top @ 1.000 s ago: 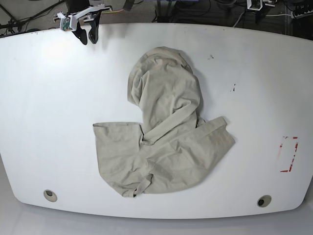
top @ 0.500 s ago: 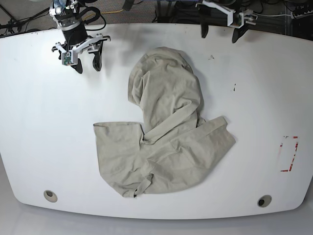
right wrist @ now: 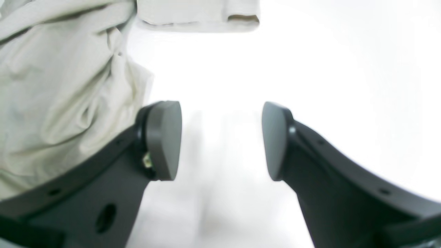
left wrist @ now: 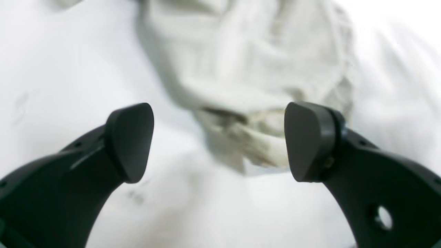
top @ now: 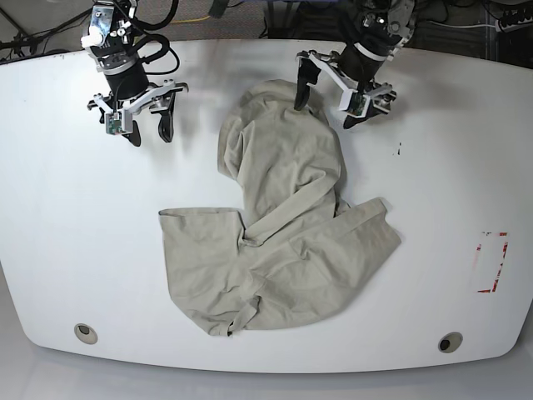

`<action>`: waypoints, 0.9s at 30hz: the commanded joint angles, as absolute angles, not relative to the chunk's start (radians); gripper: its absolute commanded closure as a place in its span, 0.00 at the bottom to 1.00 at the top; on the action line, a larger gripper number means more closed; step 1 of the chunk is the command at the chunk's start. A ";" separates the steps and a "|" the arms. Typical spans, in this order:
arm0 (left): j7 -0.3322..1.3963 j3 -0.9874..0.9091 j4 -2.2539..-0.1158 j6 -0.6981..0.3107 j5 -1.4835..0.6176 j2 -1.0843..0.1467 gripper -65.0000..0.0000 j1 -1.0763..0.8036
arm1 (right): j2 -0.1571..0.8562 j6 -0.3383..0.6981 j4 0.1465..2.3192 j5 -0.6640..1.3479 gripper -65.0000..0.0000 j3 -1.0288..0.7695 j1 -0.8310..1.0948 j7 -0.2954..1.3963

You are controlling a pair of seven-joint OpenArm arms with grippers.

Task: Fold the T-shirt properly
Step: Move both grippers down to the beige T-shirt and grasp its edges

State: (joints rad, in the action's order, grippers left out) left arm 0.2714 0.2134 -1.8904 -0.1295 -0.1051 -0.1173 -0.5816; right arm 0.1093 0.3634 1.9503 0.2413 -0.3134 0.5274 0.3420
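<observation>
From my station I see the T-shirt (top: pixel 283 225) crumpled in the middle of the white table (top: pixel 75 217). Its lower part spreads wide across the lower centre of the base view, and a narrower bunched part runs up toward the top centre. No part of it is folded neatly; wrinkles run all over the fabric.

My left gripper (top: pixel 326 102) sits at the upper centre-right of the base view, right over the top end of the shirt. Its jaws are spread wide, one finger over the cloth's upper edge and the other just off it to the right. In the left wrist view the two dark pads (left wrist: pixel 131 141) stand far apart with the shirt's rumpled end (left wrist: pixel 248 79) showing between and beyond them; nothing is pinched. I cannot tell whether the pads touch the cloth.

My right gripper (top: pixel 147 132) is at the upper left of the base view, over bare table, apart from the shirt. Its jaws are parted and hold nothing. In the right wrist view the shirt (right wrist: pixel 58 93) fills the left side of the frame, beside the left pad (right wrist: pixel 162 137), and only white table shows between the pads.
</observation>
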 commanded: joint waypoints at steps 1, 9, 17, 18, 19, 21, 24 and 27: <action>0.288 0.214 -1.905 -0.199 -0.108 -0.113 0.14 -0.572 | 0.116 0.364 1.971 0.251 0.45 -0.317 0.518 0.315; 0.386 0.217 -1.870 -0.249 -0.107 -0.116 0.15 -0.533 | 0.105 0.364 1.971 0.142 0.45 -0.306 0.492 0.315; 0.392 0.225 -1.774 -0.251 -0.107 -0.116 0.15 -0.499 | 0.105 0.358 1.969 0.142 0.45 -0.294 0.472 0.321; 0.394 0.240 -1.767 -0.251 -0.107 -0.116 0.15 -0.487 | 0.105 0.358 1.968 0.142 0.45 -0.294 0.470 0.340; 0.394 0.252 -1.759 -0.251 -0.107 -0.116 0.15 -0.481 | 0.105 0.358 1.968 0.142 0.45 -0.294 0.464 0.352; 0.394 0.280 -1.744 -0.251 -0.107 -0.117 0.16 -0.467 | 0.105 0.358 1.968 0.142 0.45 -0.295 0.443 0.397; 0.395 0.286 -1.728 -0.251 -0.107 -0.117 0.31 -0.464 | 0.105 0.358 1.968 0.142 0.45 -0.297 0.433 0.427; 0.395 0.288 -1.687 -0.251 -0.102 -0.116 0.64 -0.452 | 0.105 0.358 1.968 0.142 0.45 -0.297 0.409 0.430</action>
State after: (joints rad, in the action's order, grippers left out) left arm 0.3592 0.2863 -1.7069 -0.2481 -0.1062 -0.1162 -0.4530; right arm 0.0978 0.3592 1.9491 0.1345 -0.2924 0.4225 0.4496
